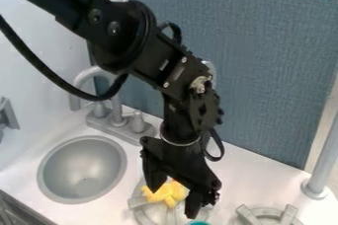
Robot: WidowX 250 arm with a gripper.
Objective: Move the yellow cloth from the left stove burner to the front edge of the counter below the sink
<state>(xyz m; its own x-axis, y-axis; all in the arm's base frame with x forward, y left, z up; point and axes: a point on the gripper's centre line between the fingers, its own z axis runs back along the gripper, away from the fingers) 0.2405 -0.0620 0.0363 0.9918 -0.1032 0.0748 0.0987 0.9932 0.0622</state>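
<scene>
The black pincer [173, 202] hangs low at the bottom centre of the frame, its two fingers spread wide, one to the left and one, reaching lower, to the right. In the gap between them, as the camera sees it, lies the yellow piece [173, 193], a small, lumpy shape with stubby parts sticking out. It sits on the left burner [139, 203], near the frame's bottom edge, by that burner's raised grey bars.

From its size beside the fingers, I judge it light. It is probably moulded plastic or rubber, smooth and a little slippery, though half hidden as it is, I could be wrong about how stiff. It does not look fragile. The best hold should be across its thick middle, pads square to the sides; a stubby end would let it swivel or slip, and the bars might catch a fingertip that goes too low.

Just below, a teal rim [198, 223] peeks in at the bottom edge. The right burner [269, 215] lies at the lower right, the round grey sink [82, 169] at the lower left, with the grey faucet [117, 115] behind it.
</scene>
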